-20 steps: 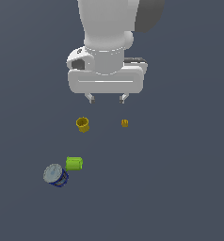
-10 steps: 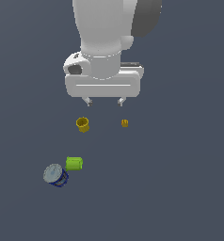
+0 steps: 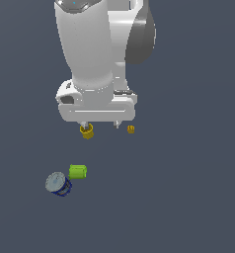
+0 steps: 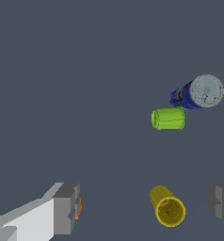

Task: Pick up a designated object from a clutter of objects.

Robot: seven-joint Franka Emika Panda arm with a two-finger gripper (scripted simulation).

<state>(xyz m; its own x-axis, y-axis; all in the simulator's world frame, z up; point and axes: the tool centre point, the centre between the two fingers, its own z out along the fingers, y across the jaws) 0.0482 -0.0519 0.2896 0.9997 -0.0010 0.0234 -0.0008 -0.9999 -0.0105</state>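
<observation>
Lowered since the earlier frame, the wide-open, empty gripper (image 3: 99, 124) straddles the yellow cup (image 4: 167, 205), risking a wrong grasp instead of the lime-green matte cylinder (image 4: 168, 118).

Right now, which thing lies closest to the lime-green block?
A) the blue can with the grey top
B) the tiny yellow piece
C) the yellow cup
A: the blue can lies right beside the lime-green block, while the yellow cup and tiny yellow piece sit farther off.

Flat, uniform dark slate-grey floor (image 3: 198, 197), evenly lit.
</observation>
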